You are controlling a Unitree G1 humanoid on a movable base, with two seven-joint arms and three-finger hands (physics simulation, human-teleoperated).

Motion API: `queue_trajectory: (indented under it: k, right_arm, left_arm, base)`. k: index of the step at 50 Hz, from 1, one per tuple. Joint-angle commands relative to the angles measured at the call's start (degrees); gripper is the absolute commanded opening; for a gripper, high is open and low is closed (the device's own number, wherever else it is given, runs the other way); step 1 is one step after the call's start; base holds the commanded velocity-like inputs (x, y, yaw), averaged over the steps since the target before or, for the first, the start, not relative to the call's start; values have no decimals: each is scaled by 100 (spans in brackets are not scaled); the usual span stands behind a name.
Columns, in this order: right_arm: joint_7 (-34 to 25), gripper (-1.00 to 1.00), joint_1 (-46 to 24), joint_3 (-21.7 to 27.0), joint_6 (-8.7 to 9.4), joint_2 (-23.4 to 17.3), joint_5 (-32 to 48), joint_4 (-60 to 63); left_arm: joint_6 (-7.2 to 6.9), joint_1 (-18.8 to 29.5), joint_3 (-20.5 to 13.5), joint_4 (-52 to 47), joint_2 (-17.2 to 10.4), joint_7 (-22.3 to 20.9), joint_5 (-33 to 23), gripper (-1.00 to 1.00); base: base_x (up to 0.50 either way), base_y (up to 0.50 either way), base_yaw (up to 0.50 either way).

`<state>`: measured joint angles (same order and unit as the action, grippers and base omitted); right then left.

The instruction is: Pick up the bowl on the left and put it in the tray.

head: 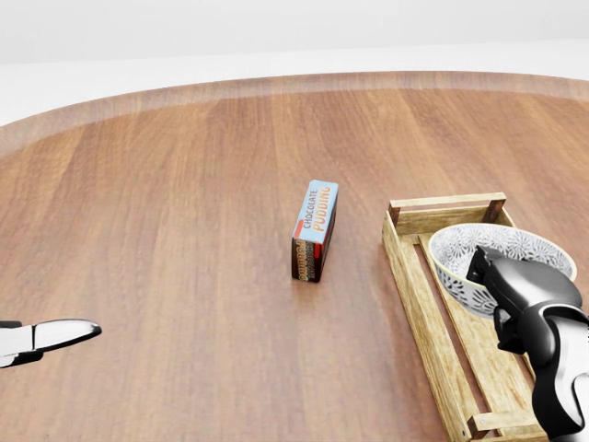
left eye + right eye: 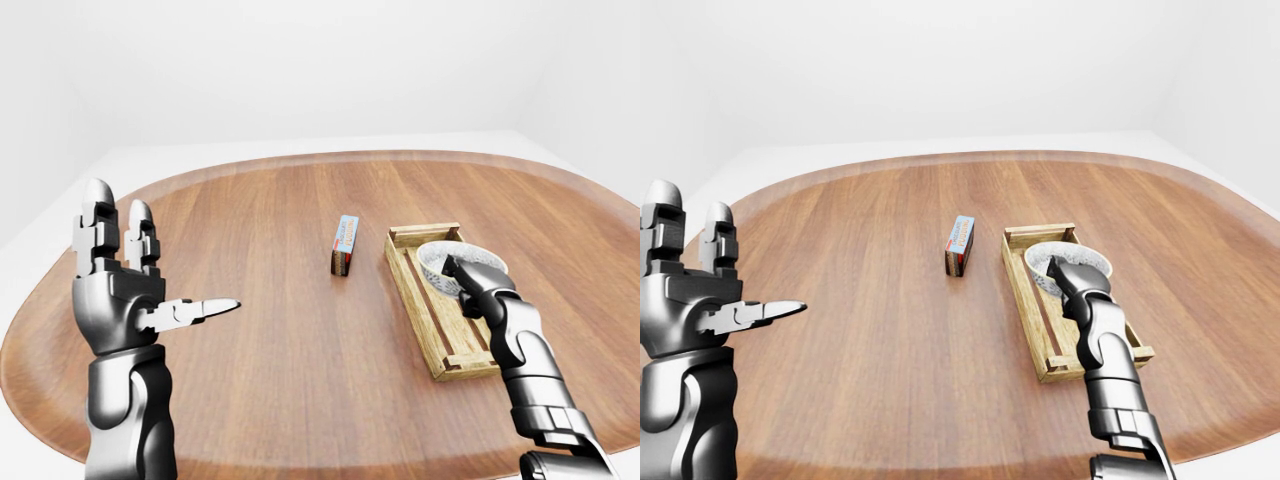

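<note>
A white bowl (image 1: pixel 465 250) with a dark speckled pattern is held tilted above the wooden slatted tray (image 1: pixel 410 276) at the right of the head view, over the tray's upper half. My right hand (image 1: pixel 486 268) is shut on the bowl's near rim, its black and silver fingers wrapped over the edge and hiding that part of the bowl. My left hand (image 2: pixel 150 292) is raised at the left of the left-eye view, far from the tray, open with fingers upright and one pointing right; it holds nothing.
A chocolate pudding box (image 1: pixel 315 230) stands on its long edge just left of the tray. Everything rests on a big rounded wooden table (image 1: pixel 175 221) whose far edge curves across the top of the head view. White floor and walls lie beyond.
</note>
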<state>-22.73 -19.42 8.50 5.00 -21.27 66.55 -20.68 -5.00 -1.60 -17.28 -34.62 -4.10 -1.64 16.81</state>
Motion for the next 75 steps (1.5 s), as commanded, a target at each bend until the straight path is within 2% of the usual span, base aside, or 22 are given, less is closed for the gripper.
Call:
queue_trajectory:
  k: [1, 21, 36, 59, 75]
  right_arm:
    - [270, -100, -98, -45, 0, -5, 132, -252]
    - [824, -100, -468, -208, 0, -17, -58, -941]
    - [1468, -100, -809, -324, 0, -131, -410, -1843]
    - [1539, -100, -928, -582, 0, 18, -342, -2435]
    - [1689, -100, -923, -566, 0, -36, -369, -2619]
  left_arm:
    - [0, -16, 5, 21, 5, -32, -30, 100]
    - [0, -21, 2, 1, 11, -38, -25, 100]
    - [0, -7, 17, 49, 9, -31, -32, 100]
    - [0, -24, -19, -45, 9, -38, 26, 100]
    - [0, -39, 23, 23, 25, -61, -13, 100]
  base:
    - [0, 0, 0]
    - [0, 0, 0]
    - [0, 0, 0]
    - [0, 0, 0]
    - [0, 0, 0]
